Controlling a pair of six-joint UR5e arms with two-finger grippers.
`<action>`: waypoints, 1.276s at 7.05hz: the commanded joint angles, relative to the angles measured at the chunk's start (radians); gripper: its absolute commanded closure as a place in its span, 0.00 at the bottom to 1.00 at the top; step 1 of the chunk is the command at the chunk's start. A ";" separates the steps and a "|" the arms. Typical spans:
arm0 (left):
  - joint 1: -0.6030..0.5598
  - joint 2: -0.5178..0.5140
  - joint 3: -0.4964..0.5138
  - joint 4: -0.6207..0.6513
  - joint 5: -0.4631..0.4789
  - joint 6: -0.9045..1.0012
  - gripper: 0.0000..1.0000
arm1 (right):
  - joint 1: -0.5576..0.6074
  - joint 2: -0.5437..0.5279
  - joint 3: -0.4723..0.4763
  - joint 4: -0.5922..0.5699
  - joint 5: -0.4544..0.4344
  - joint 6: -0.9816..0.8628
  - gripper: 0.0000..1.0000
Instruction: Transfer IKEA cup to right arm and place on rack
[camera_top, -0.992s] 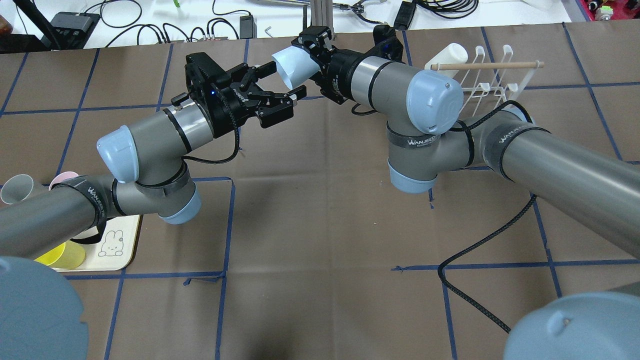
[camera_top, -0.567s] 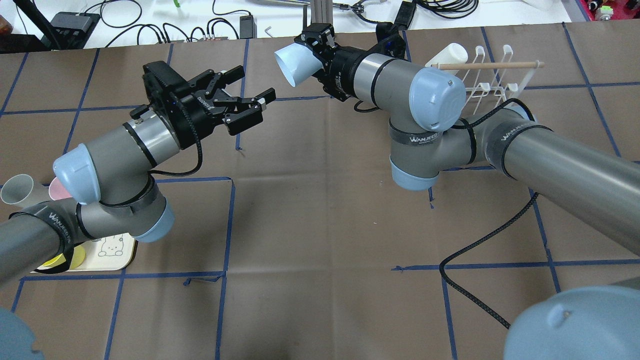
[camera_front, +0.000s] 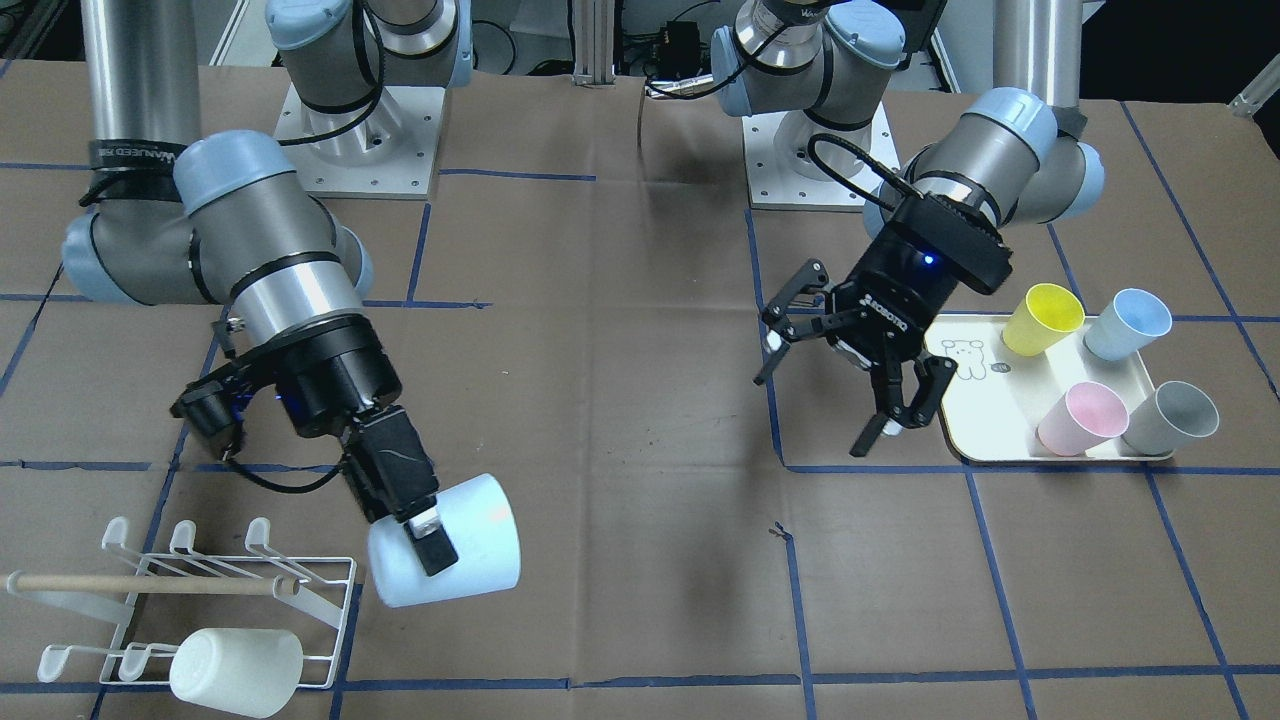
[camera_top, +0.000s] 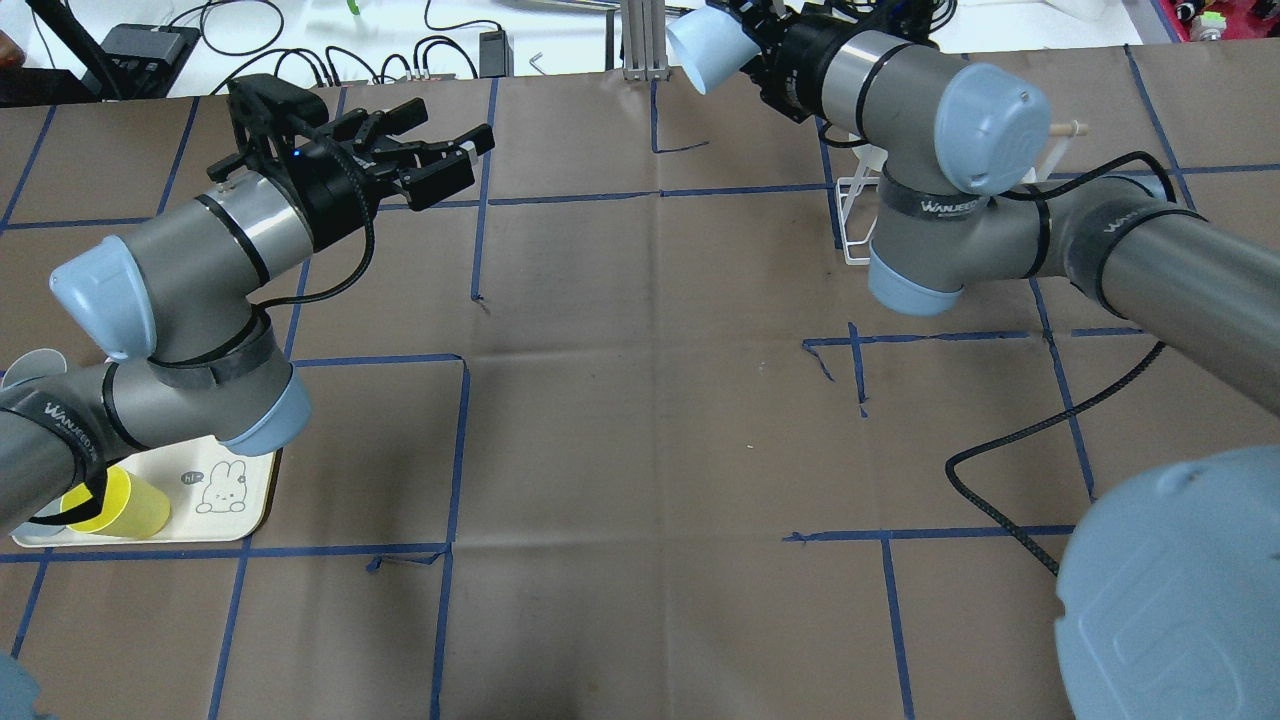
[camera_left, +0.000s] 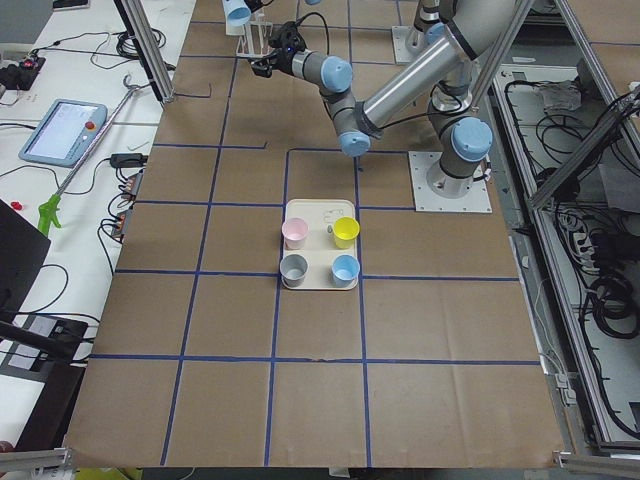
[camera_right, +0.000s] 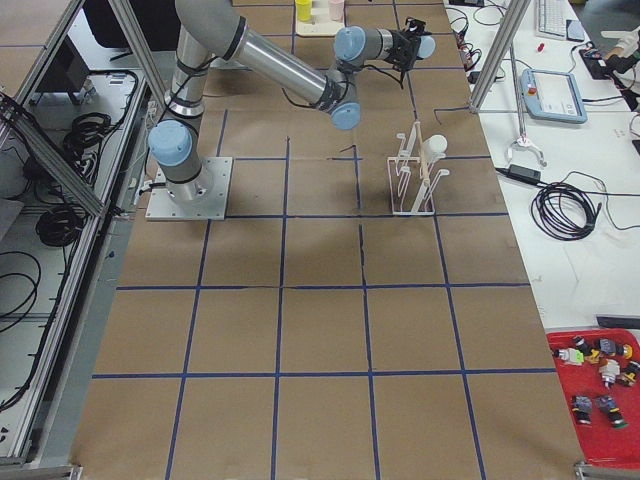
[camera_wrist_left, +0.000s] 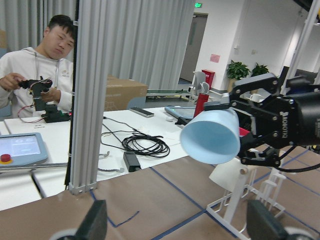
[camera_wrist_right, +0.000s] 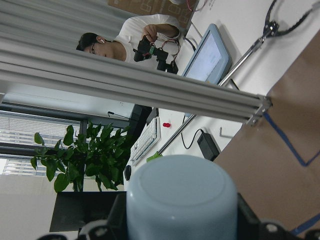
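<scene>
Desk (camera_top: 640, 420): brown paper cover with a grid of blue tape lines (camera_top: 452, 450). Cream tray (camera_front: 990, 420) with bear drawing lies flat on the robot's left side. White wire rack (camera_front: 150, 583) with wooden dowel stands on the robot's right, at the operators' edge, well apart from the tray. Two metal base plates (camera_front: 400, 160) are bolted on at the robot's edge. Black braided cable (camera_top: 953, 470) trails over the right half.

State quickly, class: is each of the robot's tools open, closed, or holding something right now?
Left tool: open, holding nothing.
Right tool: closed on the light-blue cup.
</scene>
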 joint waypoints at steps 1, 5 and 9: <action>-0.018 0.000 0.154 -0.328 0.219 0.004 0.02 | -0.080 -0.006 -0.032 0.004 -0.010 -0.391 0.78; -0.105 0.043 0.417 -1.102 0.649 -0.004 0.02 | -0.273 0.027 -0.121 0.178 -0.112 -1.159 0.85; -0.111 0.208 0.561 -1.860 0.728 -0.009 0.01 | -0.349 0.109 -0.120 0.164 -0.112 -1.268 0.86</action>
